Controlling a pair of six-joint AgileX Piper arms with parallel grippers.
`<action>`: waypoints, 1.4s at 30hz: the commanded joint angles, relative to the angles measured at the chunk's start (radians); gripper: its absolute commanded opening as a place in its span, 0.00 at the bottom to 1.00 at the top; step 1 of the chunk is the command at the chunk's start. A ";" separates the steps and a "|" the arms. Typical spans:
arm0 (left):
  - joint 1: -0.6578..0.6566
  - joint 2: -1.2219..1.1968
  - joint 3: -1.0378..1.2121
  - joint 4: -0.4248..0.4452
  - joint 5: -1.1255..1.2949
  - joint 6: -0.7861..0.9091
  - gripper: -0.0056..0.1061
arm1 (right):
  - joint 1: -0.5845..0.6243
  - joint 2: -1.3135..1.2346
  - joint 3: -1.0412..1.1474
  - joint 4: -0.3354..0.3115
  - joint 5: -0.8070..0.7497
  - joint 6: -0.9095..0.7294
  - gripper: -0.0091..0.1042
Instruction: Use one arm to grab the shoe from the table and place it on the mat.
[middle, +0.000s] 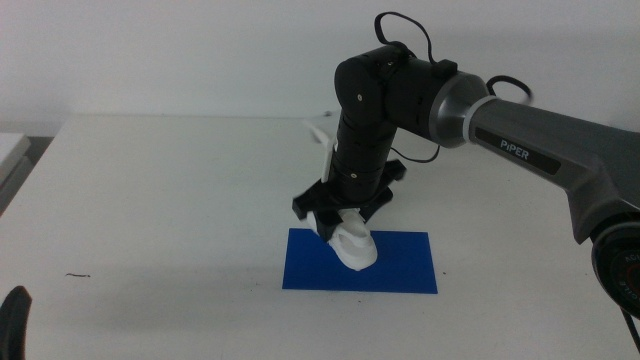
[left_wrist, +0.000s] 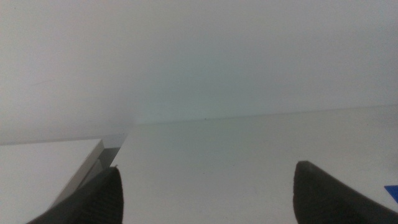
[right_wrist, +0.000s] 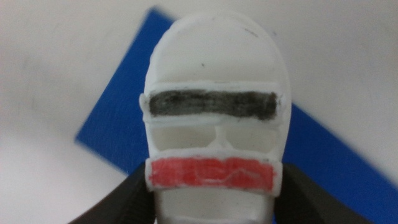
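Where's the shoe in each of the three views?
Middle view: the shoe is at the centre, held by the right gripper over the blue mat.
Left wrist view: not in it; only a blue corner of the mat shows at the edge.
Right wrist view: the shoe fills the centre, between that gripper's jaws.
Shared landmark: the blue mat.
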 joint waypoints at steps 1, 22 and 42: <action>0.000 0.005 0.000 -0.004 -0.012 -0.003 0.89 | -0.001 -0.005 -0.005 0.020 0.004 -0.255 0.06; 0.000 0.005 0.000 -0.004 -0.012 -0.003 0.89 | -0.014 -0.001 0.074 -0.026 0.004 -0.874 0.06; 0.000 0.005 0.000 -0.004 -0.012 -0.003 0.89 | -0.032 0.049 0.074 -0.042 0.004 -0.861 0.81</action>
